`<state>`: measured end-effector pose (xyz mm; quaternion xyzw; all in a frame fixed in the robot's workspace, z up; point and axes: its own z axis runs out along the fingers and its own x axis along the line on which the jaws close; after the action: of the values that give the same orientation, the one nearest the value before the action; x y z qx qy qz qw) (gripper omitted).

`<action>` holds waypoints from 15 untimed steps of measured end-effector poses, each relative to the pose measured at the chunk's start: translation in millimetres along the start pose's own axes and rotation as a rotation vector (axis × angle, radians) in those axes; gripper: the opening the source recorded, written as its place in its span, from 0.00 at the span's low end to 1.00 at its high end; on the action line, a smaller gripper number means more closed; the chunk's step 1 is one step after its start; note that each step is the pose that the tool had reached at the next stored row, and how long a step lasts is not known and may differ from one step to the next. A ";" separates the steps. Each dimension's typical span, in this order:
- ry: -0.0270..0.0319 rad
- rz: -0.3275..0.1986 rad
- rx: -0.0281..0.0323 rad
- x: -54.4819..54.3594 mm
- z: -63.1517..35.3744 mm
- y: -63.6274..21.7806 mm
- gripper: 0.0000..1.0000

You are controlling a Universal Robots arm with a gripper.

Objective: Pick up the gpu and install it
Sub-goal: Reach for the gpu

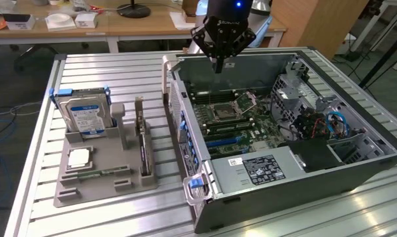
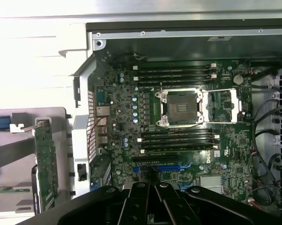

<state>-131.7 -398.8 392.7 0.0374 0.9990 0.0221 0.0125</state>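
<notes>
1. While the gpu (image 1: 141,148) stands on its long edge in a groove of the grey tray (image 1: 99,190), along the tray's edge nearest the case (image 1: 304,192), no part of the job shows as done.
2. The tray lies by the worktop's (image 1: 119,74) edge on the exterior view's left. The case, with its side open, takes up the worktop toward the exterior view's right.
3. A hard drive (image 1: 86,116) stands at the tray's far corner, apart from the gpu, and is not the part wanted.
4. The claw (image 1: 218,66) hangs above the open case, over the board (image 1: 235,118) and well apart from the gpu. Its fingers are pressed together and hold nothing.
5. In the wrist view the gpu is a green card standing upright in the tray, just outside the case wall.
6. The long slots (image 2: 166,166) on the board carry no card, so nothing has been fitted there.
7. My judgement is that the task is at its very start, with both the picking up and the installing left to do.
</notes>
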 end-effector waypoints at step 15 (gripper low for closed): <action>0.0000 0.000 0.0000 27.4 1.2 -2.1 0.11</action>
<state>-159.1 -398.9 390.8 0.0374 0.9990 0.0221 0.0125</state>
